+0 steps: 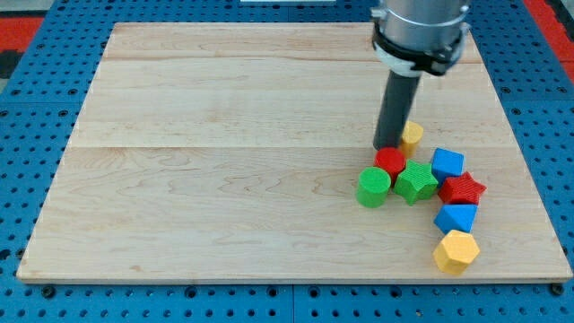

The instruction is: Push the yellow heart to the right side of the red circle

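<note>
The yellow heart (pixel 413 135) lies at the view's right, partly hidden behind my rod. The red circle (pixel 390 162) sits just below and left of it, touching the cluster of blocks. My tip (pixel 388 146) rests on the board right above the red circle and against the left side of the yellow heart.
A green circle (pixel 373 187) and a green star (pixel 416 182) lie below the red circle. A blue cube (pixel 447 164), a red star (pixel 463 189), a blue block (pixel 456 218) and a yellow hexagon (pixel 456 251) run down to the right, near the wooden board's (pixel 224 179) right edge.
</note>
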